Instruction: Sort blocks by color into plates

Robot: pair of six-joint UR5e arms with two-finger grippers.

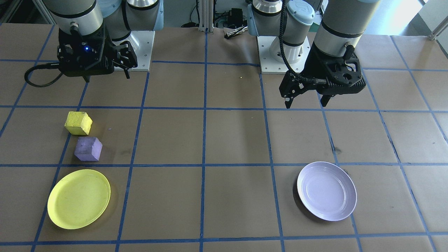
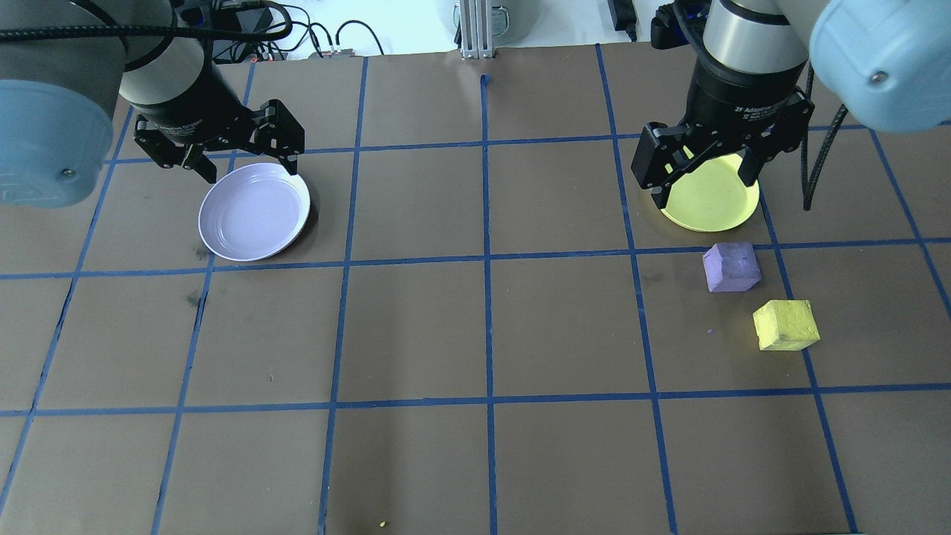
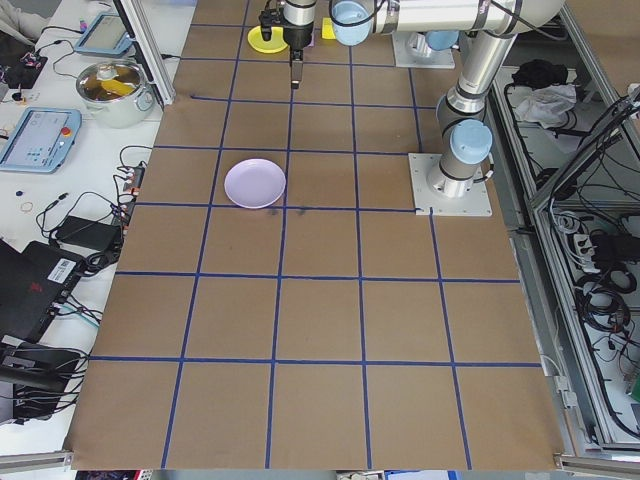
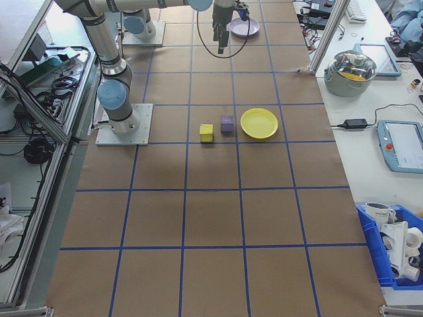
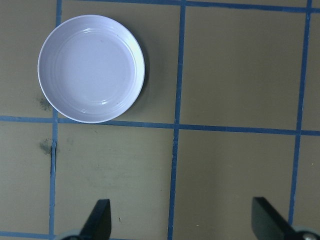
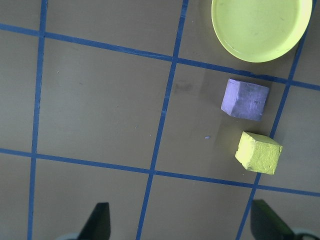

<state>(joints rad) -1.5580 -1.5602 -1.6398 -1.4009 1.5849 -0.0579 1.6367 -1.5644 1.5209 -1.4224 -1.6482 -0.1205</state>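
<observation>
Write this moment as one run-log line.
left gripper: open, empty | right gripper: open, empty | yellow block, purple block: on table | plates: empty

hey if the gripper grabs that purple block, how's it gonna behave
The purple block looks rough and foam-like, so probably light, grippy, slightly squashy between the fingers. Its flat faces suggest it won't roll. It sits near the yellow block, which a push might nudge.

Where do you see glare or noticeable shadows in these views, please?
Front-facing view: curved highlights gloss the pale lavender glossy plastic plate, with a dark shadow along its left rim. Left wrist view: the same highlights, shadow at its right rim. Overhead view: the right gripper partly hides the bright yellow plastic plate.
</observation>
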